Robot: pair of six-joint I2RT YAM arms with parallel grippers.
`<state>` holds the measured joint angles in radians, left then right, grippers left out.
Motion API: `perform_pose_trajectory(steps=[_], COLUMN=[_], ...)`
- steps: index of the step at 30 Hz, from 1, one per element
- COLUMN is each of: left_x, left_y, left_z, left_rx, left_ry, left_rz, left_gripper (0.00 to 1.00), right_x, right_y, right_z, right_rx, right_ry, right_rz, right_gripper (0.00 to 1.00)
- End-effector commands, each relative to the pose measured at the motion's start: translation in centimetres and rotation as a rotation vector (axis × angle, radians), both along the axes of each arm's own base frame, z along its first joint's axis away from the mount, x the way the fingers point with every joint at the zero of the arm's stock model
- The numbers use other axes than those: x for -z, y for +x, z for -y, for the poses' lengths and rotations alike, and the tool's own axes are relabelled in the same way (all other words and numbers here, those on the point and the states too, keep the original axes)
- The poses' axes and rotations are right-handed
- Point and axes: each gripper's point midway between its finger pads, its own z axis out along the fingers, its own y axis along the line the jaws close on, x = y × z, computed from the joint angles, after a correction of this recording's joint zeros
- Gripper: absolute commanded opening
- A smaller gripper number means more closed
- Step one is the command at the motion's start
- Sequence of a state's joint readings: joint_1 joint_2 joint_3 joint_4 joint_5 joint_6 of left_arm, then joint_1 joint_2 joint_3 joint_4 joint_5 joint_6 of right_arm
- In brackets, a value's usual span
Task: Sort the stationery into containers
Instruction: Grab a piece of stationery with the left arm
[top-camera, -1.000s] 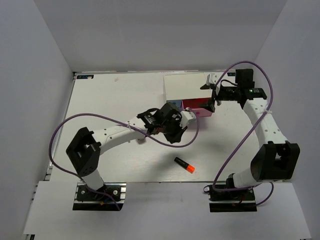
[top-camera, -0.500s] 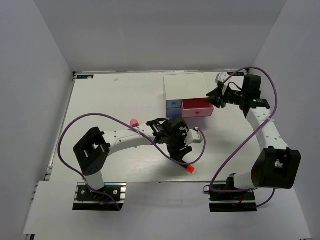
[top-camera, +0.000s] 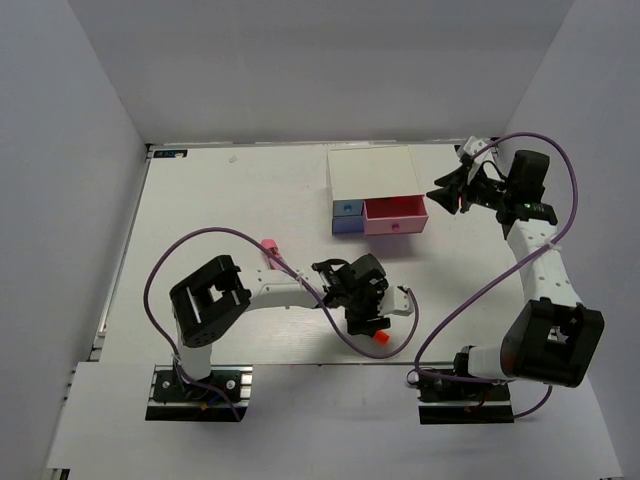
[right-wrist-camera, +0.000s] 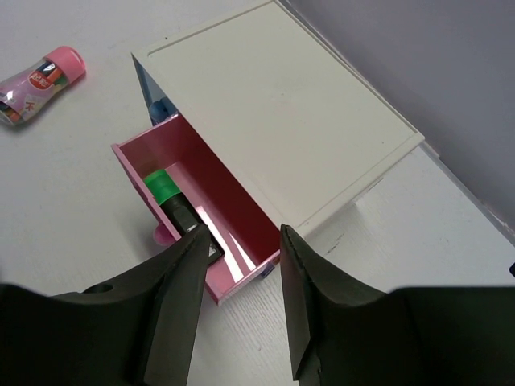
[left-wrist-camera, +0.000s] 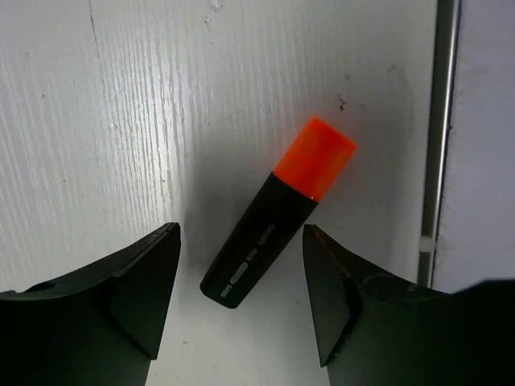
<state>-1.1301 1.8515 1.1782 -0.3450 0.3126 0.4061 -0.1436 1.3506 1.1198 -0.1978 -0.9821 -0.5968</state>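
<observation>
The left hand (left-wrist-camera: 241,301) is wide open and holds nothing. Its two dark fingers (left-wrist-camera: 141,289) stand on either side of the short black highlighter with the orange cap (left-wrist-camera: 269,221). The pen lies flat and aslant between them, cap pointing away from the hand, and neither finger seems to touch it. A second ago this hand was higher up and the pen lay alone; it has since swung down over it. I judge the next step to be closing on the barrel, and because the pen lies slantwise to the fingers the grip may twist it.

The right hand (right-wrist-camera: 241,241) is also open and empty. It has drawn back from the pink drawer (right-wrist-camera: 217,185), whose corner it was at a second ago. Just ahead of it that drawer stands pulled out of the white drawer box (right-wrist-camera: 273,121), with a green-capped highlighter (right-wrist-camera: 173,201) lying inside. So the drawer is ready to take the orange pen. Farther off, beyond the box, the stubby pink oblong item (right-wrist-camera: 40,76) lies on its side, not yet sorted.

The desk (top-camera: 220,200) is white-painted board with visible grain, and a metal rail (left-wrist-camera: 447,121) runs along its near edge. Plain pale grey walls (top-camera: 320,70) close in three sides.
</observation>
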Motion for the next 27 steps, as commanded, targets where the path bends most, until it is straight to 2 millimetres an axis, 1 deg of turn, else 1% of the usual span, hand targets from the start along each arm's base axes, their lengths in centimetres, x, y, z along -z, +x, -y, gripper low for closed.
perform_pose_trajectory(steps=[1, 2, 3, 4, 5, 6, 7, 8, 9, 10, 11, 12, 13, 15, 16, 17, 18, 19, 20, 21, 22, 23, 24, 25, 26, 27], left_x=[-0.8, -0.7, -0.3, -0.3, -0.4, 0.6, 0.9, 1.6, 1.8, 2.6, 2.7, 3.3, 3.3, 3.3, 3.1, 2.8, 1.8, 1.5, 0.9, -0.7, -2.1, -3.7, -4.8, -6.6, -7.4, -8.6], left_y=[1.0, 1.1, 0.7, 0.6, 0.9, 0.5, 0.4, 0.8, 0.5, 0.3, 0.6, 0.4, 0.5, 1.0, 1.4, 1.7, 2.8, 3.0, 4.1, 4.8, 5.3, 6.5, 6.8, 7.1, 7.9, 8.2], left_z=[1.5, 1.8, 1.9, 1.9, 2.0, 1.8, 1.5, 1.2, 1.2, 0.7, 0.6, 0.5, 0.4, 0.2, 0.3, 0.3, 1.0, 1.0, 1.1, 1.7, 2.1, 2.2, 2.6, 2.9, 2.5, 2.8], left_rx=[0.036, 0.044, 0.055, 0.055, 0.049, 0.054, 0.054, 0.038, 0.032, 0.033, 0.009, 0.003, -0.012, -0.058, -0.082, -0.105, -0.151, -0.177, -0.229, -0.259, -0.296, -0.329, -0.346, -0.367, -0.389, -0.399], left_ry=[-0.063, -0.062, -0.054, -0.054, -0.061, -0.043, -0.034, -0.015, -0.013, 0.006, 0.014, 0.024, 0.028, 0.041, 0.044, 0.047, 0.023, 0.026, 0.02, -0.008, -0.037, -0.05, -0.075, -0.115, -0.126, -0.158], left_rz=[0.091, 0.097, 0.093, 0.093, 0.104, 0.104, 0.1, 0.117, 0.122, 0.113, 0.12, 0.122, 0.125, 0.135, 0.142, 0.152, 0.153, 0.15, 0.165, 0.18, 0.195, 0.226, 0.233, 0.242, 0.254, 0.269], left_gripper=[0.72, 0.72, 0.72, 0.72, 0.72, 0.72, 0.72, 0.71, 0.69, 0.68, 0.65, 0.62, 0.52, 0.38, 0.25, 0.2, 0.15, 0.13, 0.13, 0.13, 0.13, 0.12, 0.11, 0.11, 0.11, 0.11], right_x=[-1.5, -1.2, -1.2, -1.4, -1.2, -1.2, -1.2, -1.0, -0.9, -1.0, -1.0, -1.0, -0.9, -0.9, -0.7, -0.6, -0.6, -0.4, -0.4, -0.3, 0.0, 0.2, 0.4, 0.7, 0.7, 0.7], right_y=[-0.9, -1.0, -1.1, -1.2, -1.2, -1.2, -1.3, -1.3, -1.3, -1.5, -1.5, -1.5, -1.6, -1.7, -1.8, -1.8, -1.9, -1.9, -2.0, -1.9, -1.9, -1.9, -2.0, -2.2, -2.2, -2.2], right_z=[-0.1, -0.1, 0.0, 0.0, 0.1, 0.2, 0.2, 0.4, 0.3, 0.3, 0.4, 0.3, 0.4, 0.4, 0.3, 0.4, 0.5, 0.6, 0.6, 0.7, 0.8, 1.0, 1.1, 1.2, 1.3, 1.3], right_rx=[-0.017, -0.018, -0.019, -0.017, -0.013, -0.01, -0.01, -0.007, -0.01, -0.013, -0.011, -0.016, -0.014, -0.016, -0.017, -0.013, -0.012, -0.007, -0.006, 0.005, 0.018, 0.027, 0.036, 0.044, 0.051, 0.052], right_ry=[0.031, 0.039, 0.042, 0.042, 0.045, 0.046, 0.048, 0.051, 0.056, 0.06, 0.06, 0.064, 0.066, 0.067, 0.069, 0.07, 0.07, 0.071, 0.07, 0.065, 0.062, 0.059, 0.058, 0.059, 0.063, 0.066], right_rz=[0.034, 0.021, 0.017, 0.024, 0.019, 0.017, 0.017, 0.013, 0.008, 0.006, 0.009, 0.007, 0.002, 0.003, 0.0, -0.004, -0.003, -0.009, -0.012, -0.013, -0.022, -0.027, -0.031, -0.038, -0.04, -0.036], right_gripper=[0.47, 0.47, 0.47, 0.47, 0.47, 0.47, 0.47, 0.47, 0.47, 0.47, 0.48, 0.48, 0.48, 0.48, 0.48, 0.48, 0.48, 0.5, 0.53, 0.88, 0.9, 0.9, 0.9, 0.9, 0.9, 0.9])
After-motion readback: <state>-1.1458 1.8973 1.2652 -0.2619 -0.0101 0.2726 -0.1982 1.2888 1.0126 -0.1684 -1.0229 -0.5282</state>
